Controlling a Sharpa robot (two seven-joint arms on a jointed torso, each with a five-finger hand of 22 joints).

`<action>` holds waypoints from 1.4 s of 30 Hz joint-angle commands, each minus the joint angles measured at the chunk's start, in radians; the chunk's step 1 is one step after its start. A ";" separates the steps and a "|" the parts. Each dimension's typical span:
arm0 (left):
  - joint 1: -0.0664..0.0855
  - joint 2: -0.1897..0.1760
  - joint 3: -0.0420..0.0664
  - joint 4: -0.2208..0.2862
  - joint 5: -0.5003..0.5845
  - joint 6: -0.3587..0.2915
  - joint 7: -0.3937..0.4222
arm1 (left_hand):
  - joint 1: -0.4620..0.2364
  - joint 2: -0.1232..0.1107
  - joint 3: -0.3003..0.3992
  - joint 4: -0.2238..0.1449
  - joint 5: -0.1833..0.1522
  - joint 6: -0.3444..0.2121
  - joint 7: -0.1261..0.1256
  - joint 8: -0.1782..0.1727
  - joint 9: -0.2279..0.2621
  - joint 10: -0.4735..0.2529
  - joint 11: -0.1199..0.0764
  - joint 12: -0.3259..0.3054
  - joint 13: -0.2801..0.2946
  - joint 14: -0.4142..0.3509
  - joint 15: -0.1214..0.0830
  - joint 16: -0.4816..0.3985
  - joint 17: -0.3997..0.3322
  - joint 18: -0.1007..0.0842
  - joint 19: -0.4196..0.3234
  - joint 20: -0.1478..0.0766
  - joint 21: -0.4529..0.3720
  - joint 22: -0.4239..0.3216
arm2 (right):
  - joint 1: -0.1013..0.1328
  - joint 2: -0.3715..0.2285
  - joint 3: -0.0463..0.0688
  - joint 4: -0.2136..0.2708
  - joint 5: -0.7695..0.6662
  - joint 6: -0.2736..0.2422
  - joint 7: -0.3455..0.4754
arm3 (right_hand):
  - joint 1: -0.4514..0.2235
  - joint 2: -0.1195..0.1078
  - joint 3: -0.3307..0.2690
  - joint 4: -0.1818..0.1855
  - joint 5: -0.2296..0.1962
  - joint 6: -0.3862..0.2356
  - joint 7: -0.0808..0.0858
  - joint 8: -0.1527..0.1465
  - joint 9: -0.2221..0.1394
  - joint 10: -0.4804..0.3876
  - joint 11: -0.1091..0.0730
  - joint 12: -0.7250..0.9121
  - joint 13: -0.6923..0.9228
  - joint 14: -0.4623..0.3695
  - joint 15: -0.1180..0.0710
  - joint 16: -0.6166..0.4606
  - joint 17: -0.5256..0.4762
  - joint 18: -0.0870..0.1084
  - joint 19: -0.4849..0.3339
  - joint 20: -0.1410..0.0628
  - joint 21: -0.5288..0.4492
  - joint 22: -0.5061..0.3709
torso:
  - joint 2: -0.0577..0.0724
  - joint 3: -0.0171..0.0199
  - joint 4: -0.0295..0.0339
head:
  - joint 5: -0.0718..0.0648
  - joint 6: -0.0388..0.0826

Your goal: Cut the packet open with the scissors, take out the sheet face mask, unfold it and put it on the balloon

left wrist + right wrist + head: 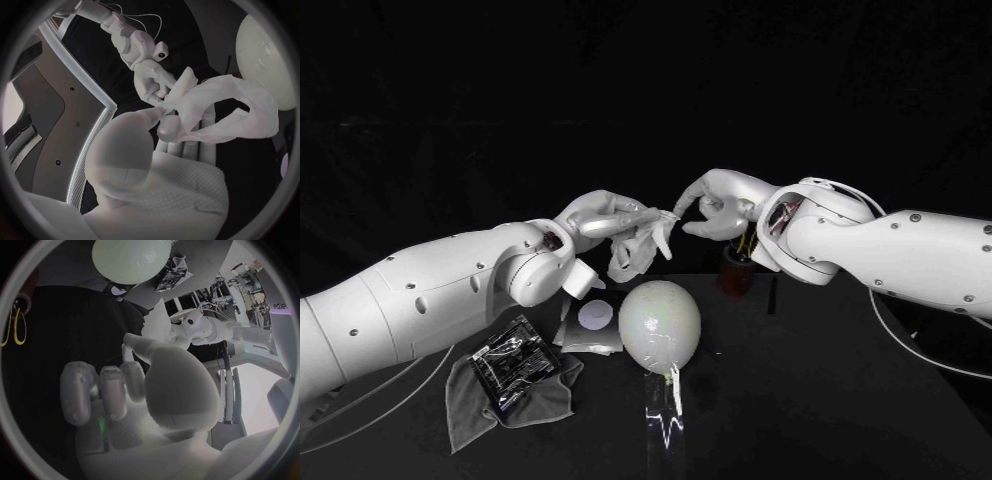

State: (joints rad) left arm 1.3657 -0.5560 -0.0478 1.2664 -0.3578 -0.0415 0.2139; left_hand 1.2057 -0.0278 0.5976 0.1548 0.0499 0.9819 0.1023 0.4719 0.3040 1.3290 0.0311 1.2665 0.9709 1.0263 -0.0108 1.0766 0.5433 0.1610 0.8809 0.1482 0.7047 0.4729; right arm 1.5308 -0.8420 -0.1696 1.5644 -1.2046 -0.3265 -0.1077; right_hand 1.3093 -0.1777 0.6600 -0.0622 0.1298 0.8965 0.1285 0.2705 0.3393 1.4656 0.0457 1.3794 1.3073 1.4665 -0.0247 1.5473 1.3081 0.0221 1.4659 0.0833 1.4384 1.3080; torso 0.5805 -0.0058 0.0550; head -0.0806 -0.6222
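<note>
My left hand (600,222) holds the white sheet face mask (635,252) up above the table, and the mask hangs crumpled and partly folded from its fingers. My right hand (711,205) reaches in from the other side close to the mask's upper edge, its thumb and forefinger apart, its other fingers curled in. In the left wrist view the mask (228,112) drapes over my left hand (169,170), with the right hand (151,82) at its corner. The pale balloon (661,325) lies on the table below both hands. The scissors (17,325), yellow-handled, stand in a dark cup (737,270).
A silver packet (593,322) lies just left of the balloon. Further left a black printed packet (516,362) rests on a grey cloth (495,400). A strip of clear tape (668,415) runs from the balloon's knot towards the table's front.
</note>
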 commanded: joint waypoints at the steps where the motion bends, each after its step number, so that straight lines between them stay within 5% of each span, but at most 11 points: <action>1: 0.002 -0.001 0.002 0.006 0.019 0.027 0.026 | 0.000 -0.004 0.002 0.006 -0.001 -0.006 -0.001 -0.003 -0.002 0.012 -0.002 0.009 0.010 0.005 -0.003 0.008 0.001 0.016 0.002 0.006 0.006 0.000 | -0.012 -0.010 -0.001 -0.012 0.152 -0.019 0.081 | 0.015 -0.010 0.010 -0.011 0.002 -0.018 0.000 -0.017 -0.007 0.001 -0.010 -0.008 0.171 0.089 0.000 -0.003 0.224 0.014 0.017 0.005 -0.008 0.214 | -0.001 0.0002 -0.0006 | -0.002 0.001; 11: 0.002 -0.016 0.002 0.025 0.050 0.068 0.049 | 0.002 -0.002 0.005 0.009 -0.001 -0.008 -0.001 -0.006 -0.002 0.017 -0.003 0.017 0.019 0.007 -0.004 0.012 0.003 0.018 0.005 0.007 0.008 0.001 | -0.074 -0.014 -0.003 -0.052 0.408 -0.066 0.197 | 0.035 -0.026 0.010 -0.039 -0.047 -0.078 -0.033 -0.067 -0.029 0.013 -0.042 0.018 0.180 0.094 -0.027 0.007 0.238 0.009 0.029 -0.019 0.010 0.222 | 0.000 0.0009 -0.0006 | -0.008 -0.002; 22: 0.002 -0.026 0.002 0.040 0.078 0.064 0.060 | 0.012 -0.004 0.008 0.006 -0.001 -0.012 -0.001 -0.010 -0.002 0.013 -0.003 0.017 0.011 0.007 -0.005 0.014 0.004 0.019 0.006 0.008 0.009 0.001 | -0.129 0.011 -0.005 -0.055 0.695 -0.046 0.293 | -0.018 -0.042 -0.072 -0.008 -0.081 -0.053 -0.035 -0.063 -0.025 0.033 -0.045 0.058 0.198 0.100 -0.031 0.017 0.253 0.004 0.041 -0.027 0.028 0.228 | -0.001 0.0008 0.0003 | -0.016 -0.006; 33: 0.002 -0.026 0.002 0.045 0.116 0.036 0.069 | 0.003 0.003 0.005 0.026 -0.002 -0.012 0.003 -0.013 -0.002 0.022 0.000 0.028 0.025 0.012 -0.004 0.018 0.005 0.020 0.009 0.009 0.011 0.001 | -0.163 0.036 -0.006 -0.041 0.882 0.000 0.338 | -0.080 -0.076 -0.209 0.049 -0.082 -0.079 -0.048 -0.082 -0.028 0.043 -0.053 0.080 0.208 0.103 -0.038 0.021 0.259 0.002 0.045 -0.032 0.035 0.230 | 0.000 0.0000 0.0015 | -0.011 -0.003; 42: 0.002 -0.026 0.002 0.044 0.140 0.016 0.071 | 0.006 0.004 0.004 0.029 -0.001 -0.008 0.003 -0.014 -0.001 0.030 0.000 0.037 0.036 0.019 -0.004 0.022 0.006 0.021 0.015 0.008 0.014 0.002 | -0.171 0.042 -0.006 -0.020 0.991 0.002 0.376 | -0.069 -0.067 -0.246 0.063 -0.082 -0.070 -0.048 -0.078 -0.024 0.051 -0.055 0.095 0.215 0.104 -0.039 0.023 0.262 0.001 0.048 -0.035 0.041 0.232 | -0.001 -0.0003 0.0020 | -0.008 0.000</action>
State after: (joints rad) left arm 1.3658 -0.5833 -0.0476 1.3086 -0.2466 -0.0097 0.2665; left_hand 1.2102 -0.0323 0.6016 0.1755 0.0498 0.9749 0.1019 0.4628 0.3025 1.3532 0.0305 1.2975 1.0063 1.0384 -0.0161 1.0948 0.5486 0.1707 0.8883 0.1556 0.7120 0.4732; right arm 1.3604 -0.8014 -0.1767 1.5399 -0.2958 -0.3484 0.2207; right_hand 1.2383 -0.2561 0.4165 0.0016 0.0522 0.8216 0.0784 0.1920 0.3137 1.4666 -0.0037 1.4706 1.3079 1.4649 -0.0593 1.5654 1.3078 0.0220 1.4661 0.0534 1.4755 1.3081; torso 0.5800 -0.0060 0.0565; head -0.0901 -0.6234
